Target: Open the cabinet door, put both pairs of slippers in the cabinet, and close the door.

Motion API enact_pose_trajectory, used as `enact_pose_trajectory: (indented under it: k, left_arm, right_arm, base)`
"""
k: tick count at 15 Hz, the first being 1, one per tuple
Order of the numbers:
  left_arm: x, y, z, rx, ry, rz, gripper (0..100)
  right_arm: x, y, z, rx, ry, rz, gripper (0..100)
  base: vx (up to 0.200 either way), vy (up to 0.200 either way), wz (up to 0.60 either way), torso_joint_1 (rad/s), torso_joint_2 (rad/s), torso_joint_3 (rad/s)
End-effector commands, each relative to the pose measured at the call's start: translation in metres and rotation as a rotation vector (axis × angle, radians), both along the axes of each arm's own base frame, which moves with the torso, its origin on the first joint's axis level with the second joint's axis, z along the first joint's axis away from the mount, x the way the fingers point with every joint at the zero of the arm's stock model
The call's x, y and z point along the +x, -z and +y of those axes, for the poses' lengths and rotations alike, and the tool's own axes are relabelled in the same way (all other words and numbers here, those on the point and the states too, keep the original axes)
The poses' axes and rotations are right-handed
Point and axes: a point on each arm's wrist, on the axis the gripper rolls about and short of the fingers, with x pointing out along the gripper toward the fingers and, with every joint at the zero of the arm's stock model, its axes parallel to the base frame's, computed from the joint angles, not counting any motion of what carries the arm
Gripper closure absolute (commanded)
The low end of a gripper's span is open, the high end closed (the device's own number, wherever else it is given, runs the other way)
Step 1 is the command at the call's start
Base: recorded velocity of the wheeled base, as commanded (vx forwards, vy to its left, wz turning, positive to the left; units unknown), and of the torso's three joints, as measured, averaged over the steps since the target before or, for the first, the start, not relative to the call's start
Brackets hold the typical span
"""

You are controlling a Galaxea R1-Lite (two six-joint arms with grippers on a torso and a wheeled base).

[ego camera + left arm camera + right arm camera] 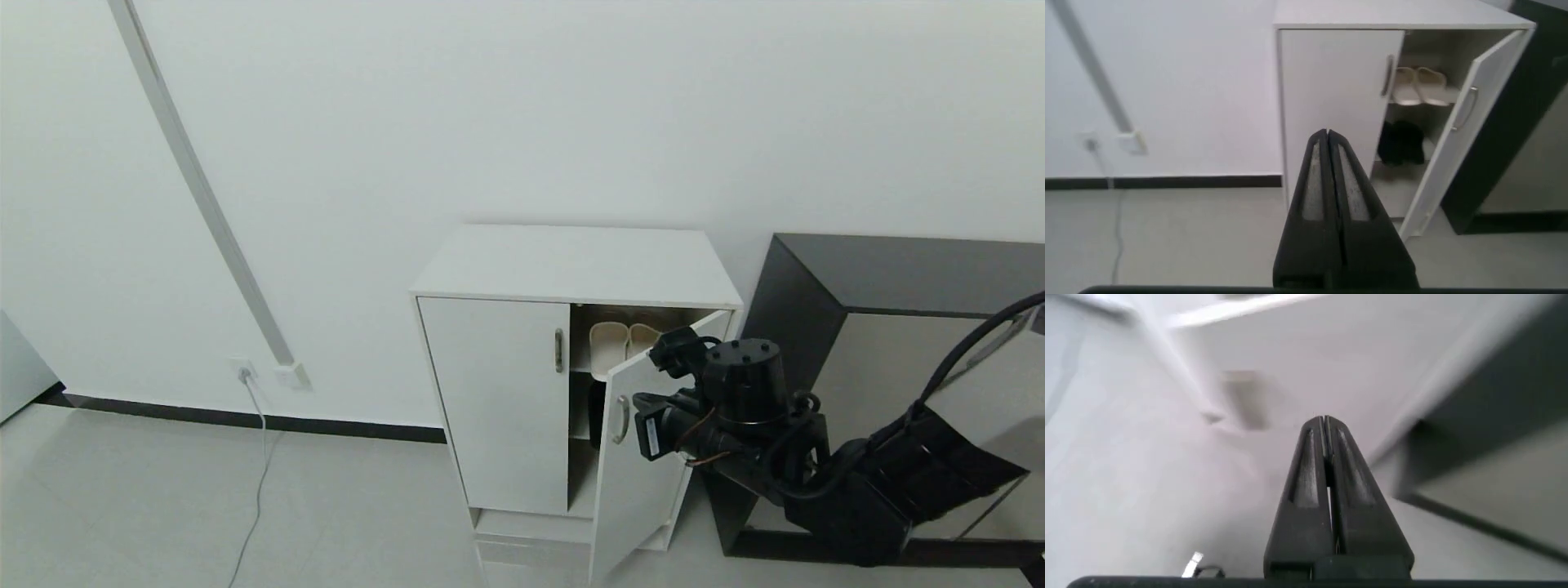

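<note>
Standing ajar just beside the right gripper (1325, 425), clenched empty — cabinet door (637, 474); beige slippers (608, 347) and dark pair (1402, 143) shelved beyond; left gripper (1328, 135) clenched, well back.

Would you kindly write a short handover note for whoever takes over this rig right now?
Left gripper: fingers shut, empty, some way off from the cabinet and facing it.
Right gripper: fingers shut, empty. Its arm is by the outer face of the open right door; whether it touches the door cannot be told.
Things: beige slippers on the upper shelf; what looks like the dark slippers on the shelf below. Left door is shut.
Done: door opened, both pairs inside.
Left: push the right door shut.
</note>
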Motion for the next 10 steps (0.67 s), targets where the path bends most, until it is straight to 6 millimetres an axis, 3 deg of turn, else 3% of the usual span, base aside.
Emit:
enact_pose_trajectory:
  k: [1, 6, 10]
  left_arm:
    - [0.000, 0.000, 0.000, 0.000, -0.002, 0.000, 100]
    - [0.000, 0.000, 0.000, -0.002, 0.002, 0.000, 100]
    - [0.000, 0.000, 0.000, 0.001, 0.001, 0.000, 100]
  right_arm:
    - [-0.005, 0.011, -0.004, -0.015, 0.003, 0.017, 100]
    - [-0.040, 0.037, -0.029, -0.055, -0.012, 0.012, 100]
    - [-0.054, 0.043, -0.033, -0.063, -0.035, -0.003, 100]
  base:
    - [0.000, 0.000, 0.00, 0.000, 0.00, 0.000]
    - [0.000, 0.000, 0.00, 0.000, 0.00, 0.000]
    - [0.000, 0.000, 0.00, 0.000, 0.00, 0.000]
